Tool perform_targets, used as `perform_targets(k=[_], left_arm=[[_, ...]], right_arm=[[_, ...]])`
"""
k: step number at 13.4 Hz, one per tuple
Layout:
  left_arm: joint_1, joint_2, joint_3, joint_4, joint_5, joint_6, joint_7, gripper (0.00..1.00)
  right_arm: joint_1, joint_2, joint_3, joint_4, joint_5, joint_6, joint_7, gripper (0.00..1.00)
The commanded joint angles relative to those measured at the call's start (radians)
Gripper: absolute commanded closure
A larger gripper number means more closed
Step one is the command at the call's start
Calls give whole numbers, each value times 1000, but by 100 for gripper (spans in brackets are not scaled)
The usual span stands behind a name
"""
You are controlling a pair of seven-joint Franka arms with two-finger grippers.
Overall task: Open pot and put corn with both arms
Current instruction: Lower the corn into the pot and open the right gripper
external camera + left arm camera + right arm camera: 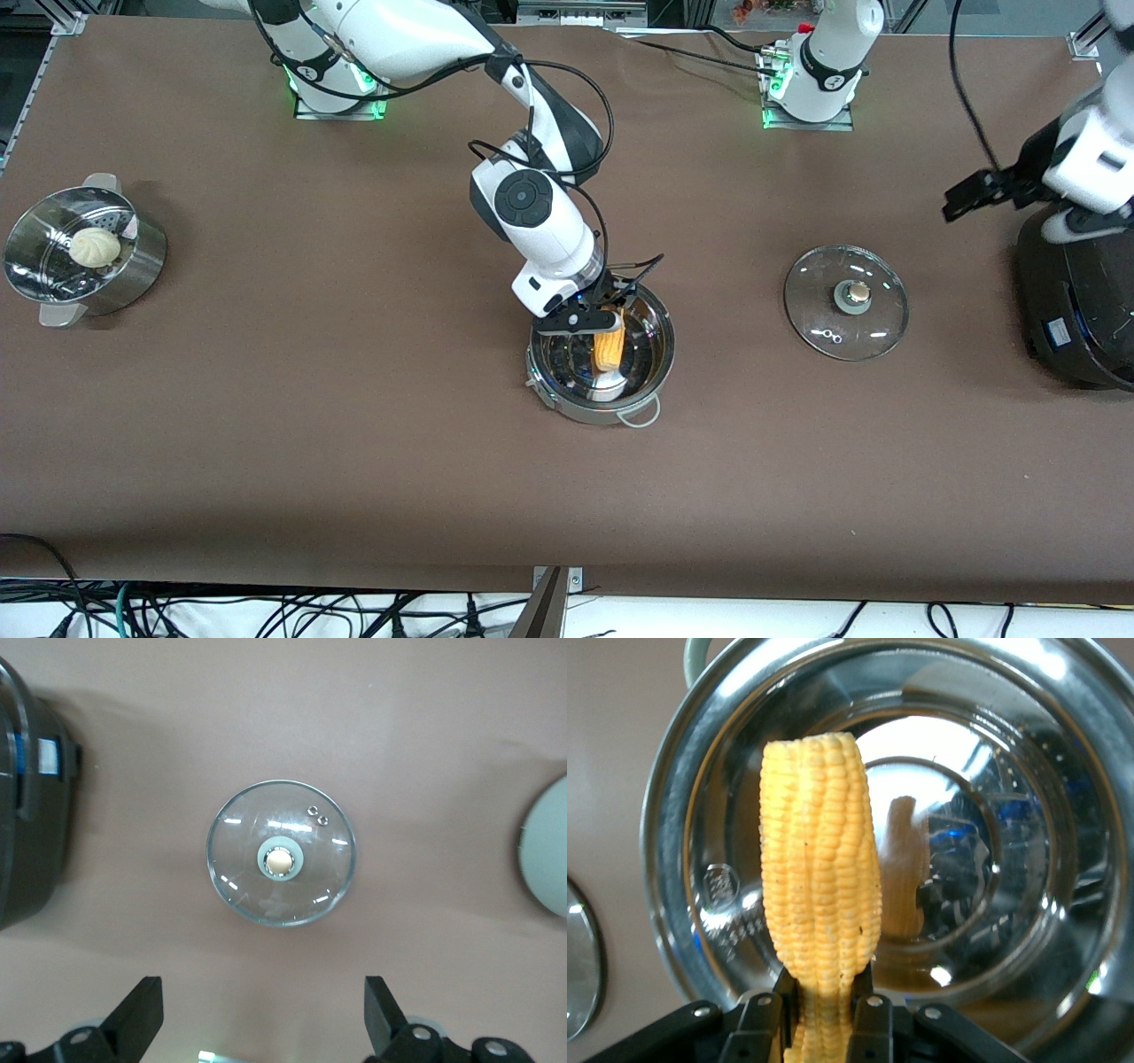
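Observation:
The steel pot [651, 359] stands open in the middle of the table. Its glass lid [846, 301] with the beige knob lies flat on the table beside it, toward the left arm's end, and shows in the left wrist view [282, 855]. My right gripper [601, 316] is shut on one end of the yellow corn [609, 347] and holds it in the pot's mouth. In the right wrist view the corn [819, 868] sticks out from the gripper [824, 997] over the pot's shiny bottom [992, 859]. My left gripper [974, 193] is open and empty, up over the table beside the rice cooker.
A black rice cooker [1076, 310] stands at the left arm's end of the table and shows in the left wrist view [31, 815]. A steel steamer pot [133, 266] with a white bun [95, 247] stands at the right arm's end.

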Motion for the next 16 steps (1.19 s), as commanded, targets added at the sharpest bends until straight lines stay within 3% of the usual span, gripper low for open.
perform_targets(k=[1,3,4,5,6,7,10,13,16], left_arm=[[2,42,1,81,-15,-45,17,0],[2,42,-2,83,-15,-45,17,0],[2,42,-5,84,-15,-45,17,0],[2,43,-7,84,-14,-45,20,0],[2,45,-7,92,-14,-45,23,0],[1,52,-4,110,-12,-45,24,0],[-2,57,-2,118,-15,-45,17,0],[-18,107,-2,168,-14,-45,11,0],[-16,112,-2,173,-15,-48,12,0]], right_arm=[[6,50,-3,42,-20,42,8,98],[9,64,-3,42,-20,49,8,90],[17,71,-5,41,-28,51,15,10],[38,74,-11,41,-105,58,7,0],[58,70,-11,39,-258,57,10,0],[57,62,-8,39,-316,52,24,0],[43,27,-12,39,-307,30,30,0],[-10,-72,-2,41,-304,-143,21,0],[-38,-154,-12,39,-229,-282,-13,0]])
